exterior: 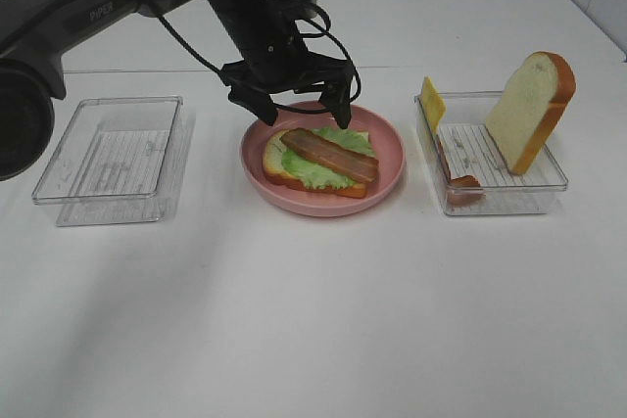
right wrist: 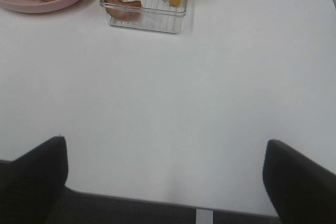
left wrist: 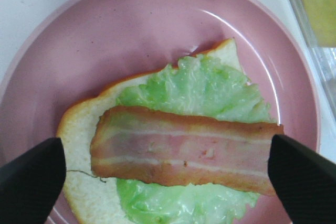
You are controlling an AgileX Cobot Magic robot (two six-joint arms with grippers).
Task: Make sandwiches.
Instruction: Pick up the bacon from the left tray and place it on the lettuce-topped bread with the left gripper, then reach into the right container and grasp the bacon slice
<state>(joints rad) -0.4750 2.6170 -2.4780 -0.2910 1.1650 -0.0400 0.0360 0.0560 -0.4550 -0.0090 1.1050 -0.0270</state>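
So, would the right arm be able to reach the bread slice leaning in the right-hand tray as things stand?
Probably yes: the right claw is open, only bare table lies between it and the tray, and the bread slice leans above the rim.

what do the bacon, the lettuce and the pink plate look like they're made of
Bacon strip: likely soft rubber or plastic, matte, with flat painted-looking stripes.
Lettuce: probably soft plastic, glossy, with translucent ruffles.
Pink plate: seems hard plastic, smooth, with a curved highlight inside its rim.
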